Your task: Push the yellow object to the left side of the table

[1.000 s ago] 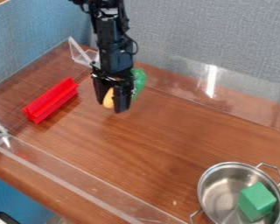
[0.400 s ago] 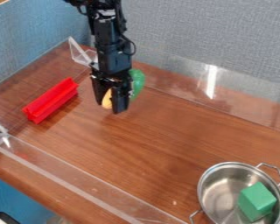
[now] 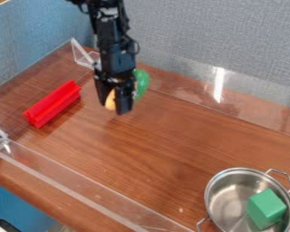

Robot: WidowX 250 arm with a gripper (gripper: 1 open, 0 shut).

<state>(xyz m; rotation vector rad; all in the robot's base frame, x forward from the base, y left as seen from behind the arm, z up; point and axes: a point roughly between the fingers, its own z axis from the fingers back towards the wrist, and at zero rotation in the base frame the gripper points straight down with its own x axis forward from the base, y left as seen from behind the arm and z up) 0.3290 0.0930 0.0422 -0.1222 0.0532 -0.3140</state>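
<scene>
Small yellow ridged toy corn cob with a green husk end sits near the back of the brown wood-grain tabletop, left of centre, close to the clear acrylic back wall. Only a sliver of yellow and the green end show; the rest is hidden behind the black tool.

Tool points straight down, tips at or just above the tabletop surface, directly in front of and against the cob from this angle. Fingers look clearly apart. Cannot tell whether they pinch the cob or just press beside it; a bit of yellow-orange shows between the finger tips.

Red rectangular block lies flat on the left part of the tabletop, well apart from the cob, angled toward the left wall.

Round shiny metal pot with side handles sits at the front right corner, far from the tool. 1 green cube rests inside it.

Blue-grey textured wall behind the setup.
</scene>
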